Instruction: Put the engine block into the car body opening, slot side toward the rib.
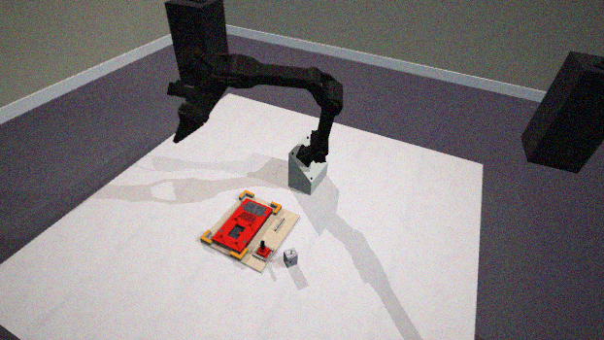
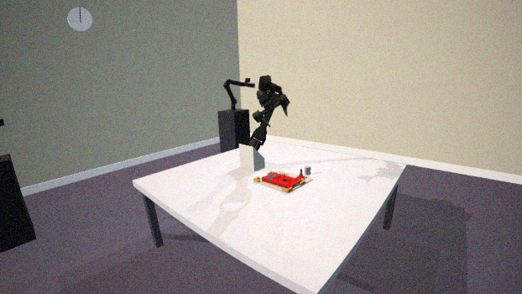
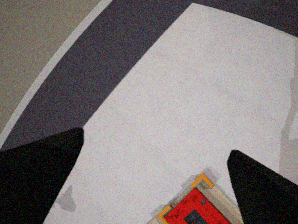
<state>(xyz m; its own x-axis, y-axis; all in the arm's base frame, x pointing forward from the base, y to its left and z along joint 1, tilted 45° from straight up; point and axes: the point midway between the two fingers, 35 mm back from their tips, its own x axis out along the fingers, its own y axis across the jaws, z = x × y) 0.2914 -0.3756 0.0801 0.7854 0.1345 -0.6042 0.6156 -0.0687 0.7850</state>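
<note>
While the gripper [image 1: 173, 115] [image 2: 278, 120] [image 3: 157, 147] stands spread, gripping nothing, the grey block [image 1: 290, 257] [image 2: 307, 170] sits at the red car body's [image 1: 250, 217] [image 2: 279, 180] [image 3: 186, 212] four o'clock from above. Its markings are unreadable.

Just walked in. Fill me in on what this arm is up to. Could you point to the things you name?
The robot arm's gripper [image 1: 186, 131] [image 3: 157, 147] is open and holds nothing, up above the table [image 1: 388, 204] [image 2: 235, 218] [image 3: 165, 85]. The red car body [image 1: 228, 238] [image 2: 277, 180] [image 3: 187, 206] lies framed by orange corner pieces on a wooden board [image 1: 286, 225]. A small grey block [image 1: 290, 257] [image 2: 307, 170], probably the engine block, stands on the table beside the board, so it looks not yet fitted.
</note>
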